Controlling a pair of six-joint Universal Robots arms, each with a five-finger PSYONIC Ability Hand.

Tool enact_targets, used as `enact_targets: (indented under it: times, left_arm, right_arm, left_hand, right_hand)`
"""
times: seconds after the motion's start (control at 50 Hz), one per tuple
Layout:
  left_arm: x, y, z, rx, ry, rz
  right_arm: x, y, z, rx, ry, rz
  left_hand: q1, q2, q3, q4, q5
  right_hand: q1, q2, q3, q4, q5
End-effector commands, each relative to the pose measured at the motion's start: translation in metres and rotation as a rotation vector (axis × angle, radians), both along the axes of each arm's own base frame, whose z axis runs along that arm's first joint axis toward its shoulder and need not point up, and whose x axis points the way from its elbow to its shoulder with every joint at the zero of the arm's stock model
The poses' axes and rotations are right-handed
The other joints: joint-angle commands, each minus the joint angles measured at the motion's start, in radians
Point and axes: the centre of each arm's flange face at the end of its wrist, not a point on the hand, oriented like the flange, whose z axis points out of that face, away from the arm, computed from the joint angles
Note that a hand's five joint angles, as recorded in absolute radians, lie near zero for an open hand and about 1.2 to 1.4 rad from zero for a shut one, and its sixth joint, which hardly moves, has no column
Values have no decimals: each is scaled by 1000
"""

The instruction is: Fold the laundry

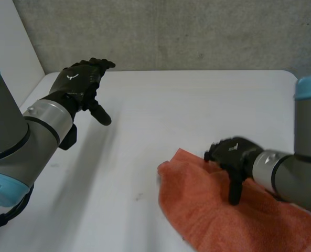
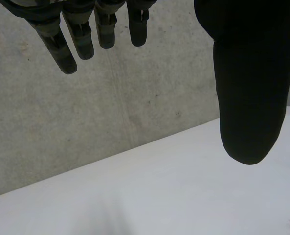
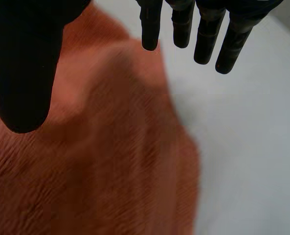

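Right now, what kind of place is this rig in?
Likely a lab or test bench: a white table, a concrete wall behind it, and one orange towel under the right hand.

Orange towel (image 1: pixel 218 210) rumpled on white table (image 1: pixel 160 115)

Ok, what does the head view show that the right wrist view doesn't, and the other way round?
Head view adds the left hand, open, over the white table, away from the orange cloth. Right wrist view adds the right hand up close: fingers straight, apart from the thumb, pinching nothing. Both: the right hand over the cloth on the table.
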Motion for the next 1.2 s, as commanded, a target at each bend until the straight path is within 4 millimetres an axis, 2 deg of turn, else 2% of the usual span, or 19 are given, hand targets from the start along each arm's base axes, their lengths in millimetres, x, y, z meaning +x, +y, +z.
enact_targets:
  times: [0.02, 0.04, 0.06, 0.1, 0.16, 0.2, 0.22, 0.26, 0.28, 0.3, 0.32, 0.36, 0.48, 0.6, 0.7, 0.78, 0.92, 1.02, 1.2]
  left_arm:
    - [0, -1, -3, 6, -6, 2]
    - [0, -1, -3, 5, -5, 3]
    - [1, -1, -3, 4, -3, 3]
    - [1, -1, -2, 2, -1, 3]
    - [1, 0, 3, -10, 5, 3]
    - [1, 0, 5, -13, 9, 5]
    - [2, -1, 7, -20, 12, 7]
    - [3, -1, 10, -29, 16, 11]
    - [5, 0, 16, -44, 23, 16]
    - [5, 0, 16, -44, 23, 16]
    - [7, 2, 24, -66, 34, 20]
    - [11, 3, 33, -92, 46, 26]
    - [37, -3, 69, -219, 99, 108]
    - [56, -8, 84, -271, 132, 171]
    - [57, -11, 80, -255, 134, 173]
    - [55, -10, 73, -227, 124, 165]
    - [29, 7, 22, -63, 100, 76]
    - [5, 31, -4, 46, 112, -13]
    - [-6, 43, -45, 257, 172, -30]
  right_arm:
    - [4, -8, -36, 13, 2, -1]
    - [9, -16, -31, -49, -29, -3]
    - [9, -16, -31, -50, -30, -3]
    - [22, -37, -11, -220, -115, -6]
    - [31, -44, 8, -312, -164, 7]
    - [60, -35, 67, -477, -320, 68]
    - [60, -35, 68, -478, -321, 69]
    - [79, -22, 124, -542, -524, 93]
    - [79, -22, 124, -542, -525, 93]
    - [84, -18, 143, -549, -609, 97]
    - [84, -17, 143, -549, -609, 97]
    - [89, -12, 171, -551, -749, 96]
    - [80, 0, 204, -586, -905, 87]
    - [70, 2, 190, -568, -879, 44]
    - [62, 8, 149, -471, -786, 16]
    - [52, -1, 134, -459, -719, -19]
    - [53, -24, 117, -455, -680, -57]
    - [76, -69, 82, -446, -647, -104]
    - [79, -104, 53, -518, -560, -240]
  left_hand:
    - [-2, 14, 12, 11, -20]
    - [-2, 14, 12, 11, -20]
    - [-2, 14, 12, 11, -20]
    - [-2, 14, 12, 11, -20]
    - [-2, 14, 12, 11, -20]
    - [-2, 14, 12, 11, -20]
    - [-2, 14, 12, 11, -20]
    - [-2, 14, 12, 11, -20]
    - [-2, 14, 12, 11, -20]
    - [-2, 14, 12, 11, -20]
    - [-2, 14, 12, 11, -20]
    - [-2, 14, 12, 11, -20]
    - [-2, 14, 12, 11, -20]
    - [-2, 14, 12, 11, -20]
    - [-2, 14, 12, 11, -20]
    - [-2, 14, 12, 11, -20]
    - [9, 26, 24, 23, -8]
    - [15, 32, 30, 29, -2]
    - [100, 117, 115, 114, 83]
  right_hand:
    - [727, 716, 726, 706, 697]
    - [1180, 1170, 1179, 1159, 1150]
    - [1185, 1175, 1184, 1164, 1155]
    - [1185, 1175, 1184, 1164, 1155]
    - [1185, 1175, 1184, 1164, 1155]
    - [1185, 1175, 1184, 1164, 1155]
    - [1185, 1175, 1184, 1164, 1155]
    - [1185, 1175, 1184, 1164, 1155]
    - [1185, 1175, 1184, 1164, 1155]
    - [1185, 1175, 1184, 1164, 1155]
    - [1185, 1175, 1184, 1164, 1155]
    - [1185, 1175, 1184, 1164, 1155]
    - [1185, 1175, 1184, 1164, 1155]
    - [1185, 1175, 1184, 1164, 1155]
    - [1185, 1175, 1184, 1164, 1155]
    - [1185, 1175, 1184, 1164, 1155]
    - [1185, 1175, 1184, 1164, 1155]
    - [1185, 1175, 1184, 1164, 1155]
    - [1185, 1175, 1184, 1164, 1155]
